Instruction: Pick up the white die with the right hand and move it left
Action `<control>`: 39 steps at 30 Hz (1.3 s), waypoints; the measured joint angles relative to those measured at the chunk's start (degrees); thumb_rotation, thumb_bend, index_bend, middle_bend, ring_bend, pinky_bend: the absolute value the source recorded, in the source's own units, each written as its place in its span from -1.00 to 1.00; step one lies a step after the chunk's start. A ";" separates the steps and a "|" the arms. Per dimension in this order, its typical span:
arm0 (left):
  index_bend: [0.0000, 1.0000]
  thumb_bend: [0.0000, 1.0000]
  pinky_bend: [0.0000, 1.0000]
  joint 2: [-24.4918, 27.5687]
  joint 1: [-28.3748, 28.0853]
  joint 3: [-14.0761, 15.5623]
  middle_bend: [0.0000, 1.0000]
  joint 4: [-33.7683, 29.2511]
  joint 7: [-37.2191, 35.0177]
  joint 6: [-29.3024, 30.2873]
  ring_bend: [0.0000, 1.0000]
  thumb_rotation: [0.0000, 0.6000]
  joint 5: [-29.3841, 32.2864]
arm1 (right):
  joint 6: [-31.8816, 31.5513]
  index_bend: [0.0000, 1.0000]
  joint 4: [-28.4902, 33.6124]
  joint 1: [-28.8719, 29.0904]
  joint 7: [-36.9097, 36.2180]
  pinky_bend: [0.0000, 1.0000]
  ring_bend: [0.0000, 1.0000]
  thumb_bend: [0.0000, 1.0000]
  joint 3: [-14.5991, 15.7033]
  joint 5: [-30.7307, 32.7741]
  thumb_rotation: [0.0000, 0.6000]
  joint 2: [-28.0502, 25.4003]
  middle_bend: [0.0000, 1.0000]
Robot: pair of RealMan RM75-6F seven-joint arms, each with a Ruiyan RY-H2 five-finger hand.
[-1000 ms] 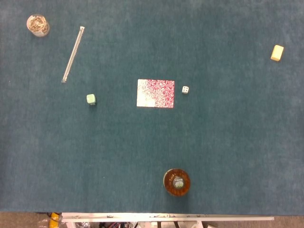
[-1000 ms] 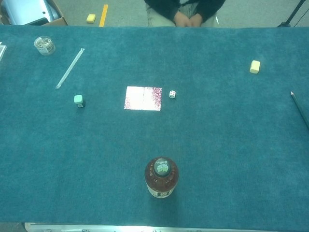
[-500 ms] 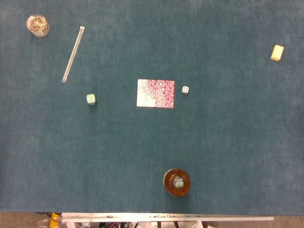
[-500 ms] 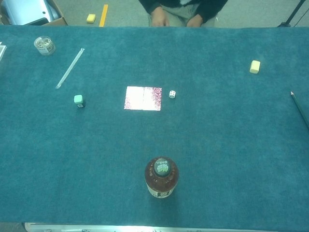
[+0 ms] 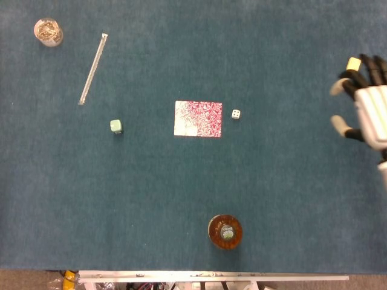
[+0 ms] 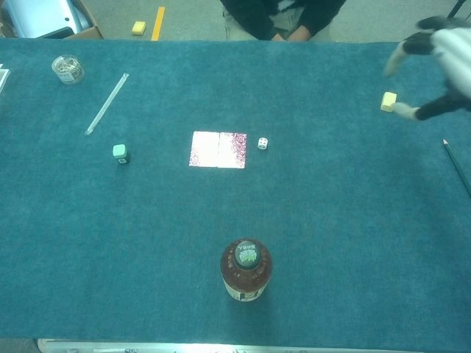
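Hovering at the right edge of the table (image 5: 290, 199), the right hand (image 5: 366, 103) has its fingers spread apart and holds nothing. A yellow block (image 6: 388, 101) lies just under its fingertips in the head view; in the chest view it sits close beside one fingertip. The white die (image 5: 236, 113) rests on the blue cloth well to the left of the hand, just beside the right edge of a red patterned card (image 5: 198, 118). Farther left of the hand lie a green cube (image 5: 115, 125), a clear stick (image 5: 93, 68) and a small jar (image 5: 48, 31). A brown bottle (image 5: 225, 231) stands nearer the front edge, also left of the hand.
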State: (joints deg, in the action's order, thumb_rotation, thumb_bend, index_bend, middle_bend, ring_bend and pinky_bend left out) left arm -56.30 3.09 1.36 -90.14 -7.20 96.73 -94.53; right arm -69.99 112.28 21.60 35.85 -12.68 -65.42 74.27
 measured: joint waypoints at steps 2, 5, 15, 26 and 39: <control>-0.46 -0.11 -0.90 0.01 0.00 0.03 -0.63 -0.07 0.04 0.06 -0.92 1.00 -0.18 | 1.31 -0.16 -1.17 1.76 1.18 -0.99 -0.88 -0.55 -0.36 2.08 1.00 1.78 -0.42; -0.46 -0.11 -0.90 0.12 0.05 0.14 -0.63 -0.28 0.29 0.20 -0.92 1.00 -0.51 | 3.19 -0.14 -3.58 4.63 3.18 -0.99 -0.89 -0.55 -0.82 5.41 1.00 4.78 -0.42; -0.46 -0.11 -0.90 0.51 0.64 0.51 -0.63 -0.57 0.95 0.95 -0.92 1.00 -1.13 | 7.14 -0.09 -14.21 12.53 6.57 -0.99 -0.88 -0.59 -1.19 11.54 1.00 14.61 -0.42; -0.46 -0.11 -0.90 0.53 1.07 0.61 -0.63 -0.35 0.69 1.19 -0.92 1.00 -0.88 | 9.61 -0.09 -25.23 19.41 9.55 -0.99 -0.89 -0.66 -0.95 16.34 1.00 24.69 -0.42; -0.46 -0.11 -0.90 0.25 0.93 0.52 -0.63 0.33 0.26 0.64 -0.92 1.00 -0.61 | 10.45 -0.09 -34.62 24.95 13.15 -0.99 -0.89 -0.64 -1.09 21.78 1.00 33.01 -0.42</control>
State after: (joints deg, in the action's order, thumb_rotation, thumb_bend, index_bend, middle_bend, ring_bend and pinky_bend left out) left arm -56.05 4.02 1.88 -89.82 -6.93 97.37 -95.13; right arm -59.53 77.67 46.55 49.00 -13.77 -43.65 107.28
